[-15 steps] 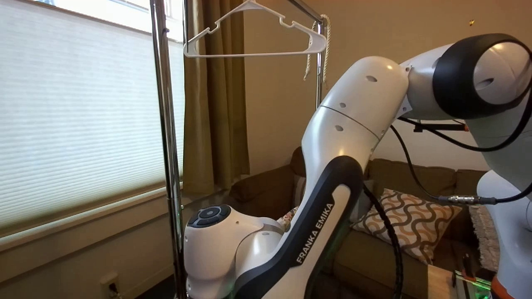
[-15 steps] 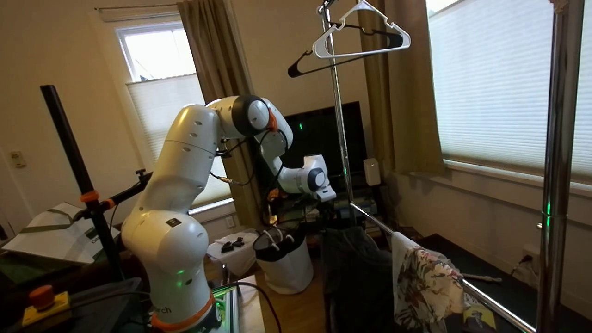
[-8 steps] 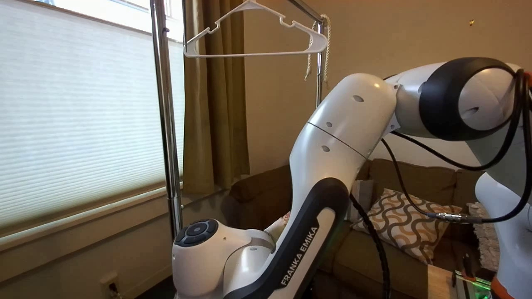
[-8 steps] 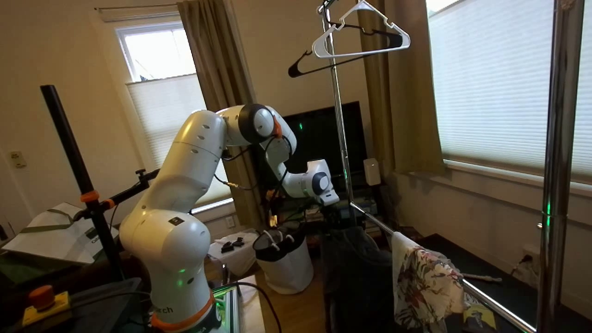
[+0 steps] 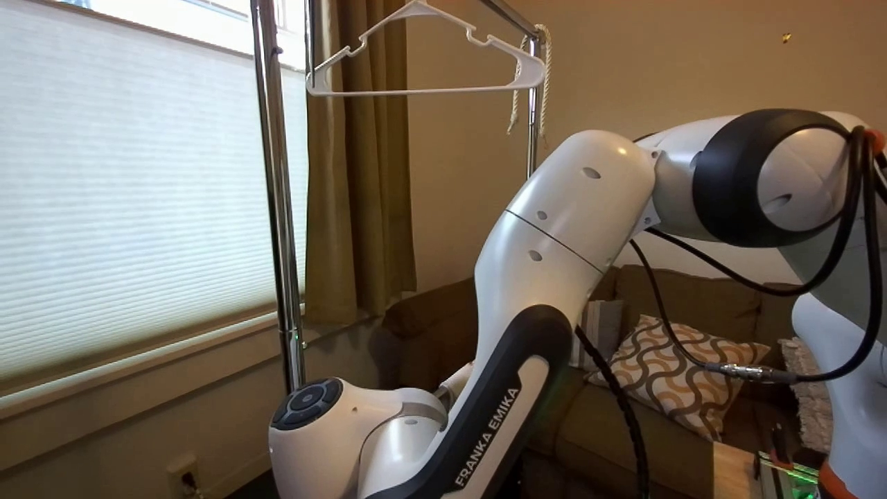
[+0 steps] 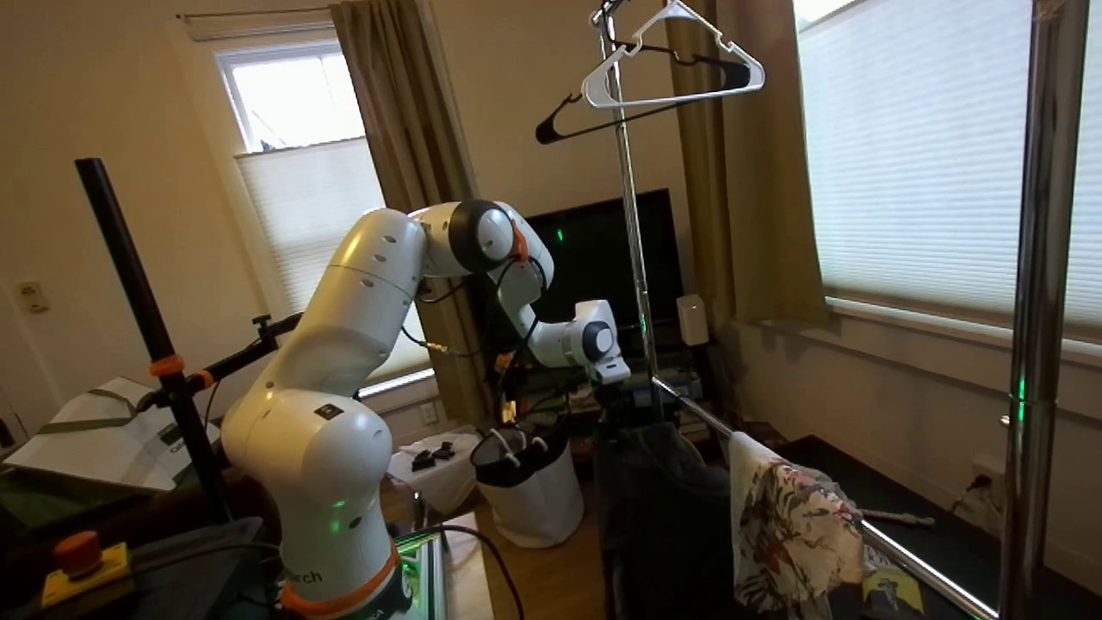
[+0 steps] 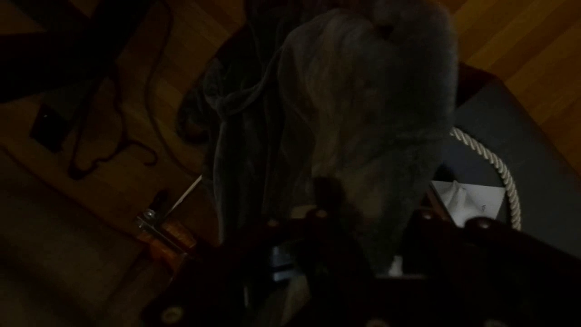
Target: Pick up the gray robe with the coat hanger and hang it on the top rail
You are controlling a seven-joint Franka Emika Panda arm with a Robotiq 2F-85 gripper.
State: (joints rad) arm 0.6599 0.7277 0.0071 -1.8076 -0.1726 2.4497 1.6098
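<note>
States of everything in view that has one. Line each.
gray robe: limp, not yet on the top rail
hand: closing; contact with the gray robe too dark to tell
white hanger: hanging, hook out of frame
black hanger: hanging
floral cloth: draped over the lower crossbar
window shade: down, except at the top
TV: dark
curtain: gathered aside
fabric bin: upright
stop button: can't tell if pressed

Walls [image 5: 637, 62] tan, sofa [image 5: 596, 423] brown w/ patterned pillow [image 5: 682, 381], flr [image 6: 551, 575] wood — window shades [image 5: 138, 208] glow bright.
</note>
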